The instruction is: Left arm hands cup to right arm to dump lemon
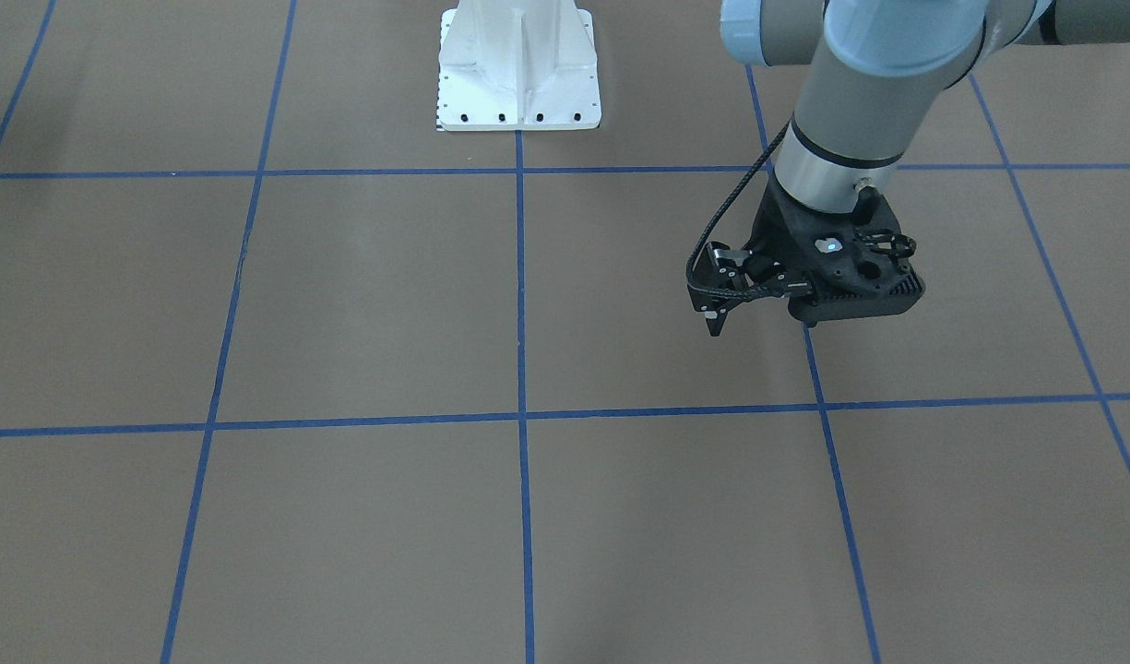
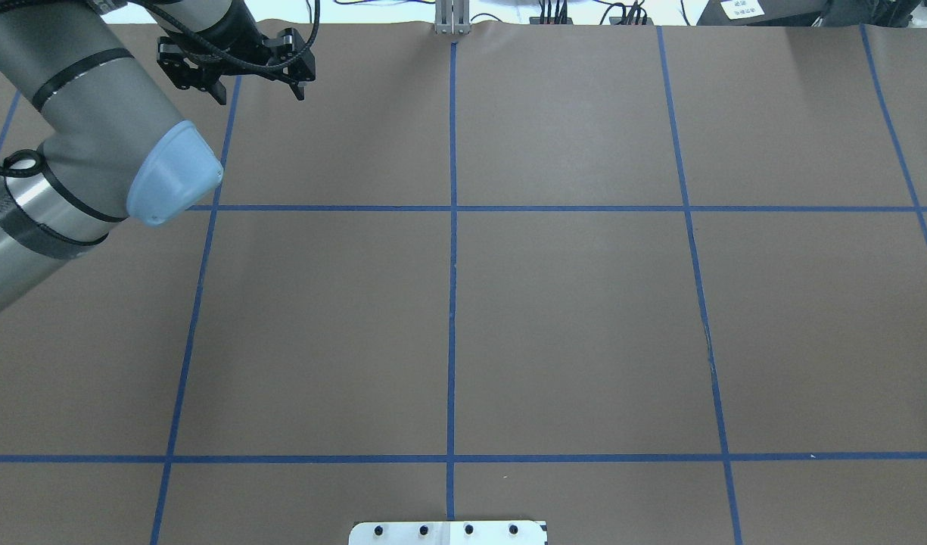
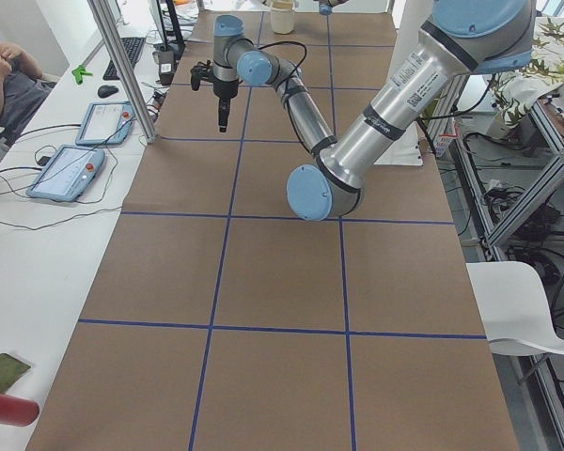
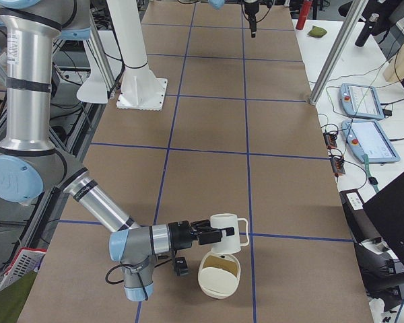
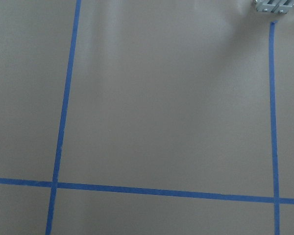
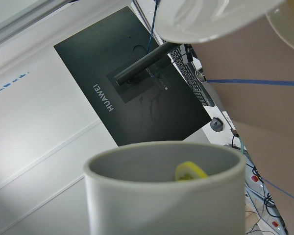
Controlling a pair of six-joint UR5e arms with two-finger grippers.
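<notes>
Cup (image 4: 229,232) holding lemon (image 6: 191,171) hangs at right gripper (image 4: 210,233), bowl (image 4: 220,274) at six o'clock, evidently for dumping; its jaws indeterminable; left gripper (image 2: 261,96) wide.

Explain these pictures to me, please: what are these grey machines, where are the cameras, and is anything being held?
These are two robot arms at a brown table marked with blue tape. Four cameras watch from above, the front and both ends; two ride on wrists. The left arm's pincer hangs open and empty. In the right-end view the right arm's pincer has an off-white cup raised near a pale bowl. Its wrist camera shows a lemon piece inside.
</notes>
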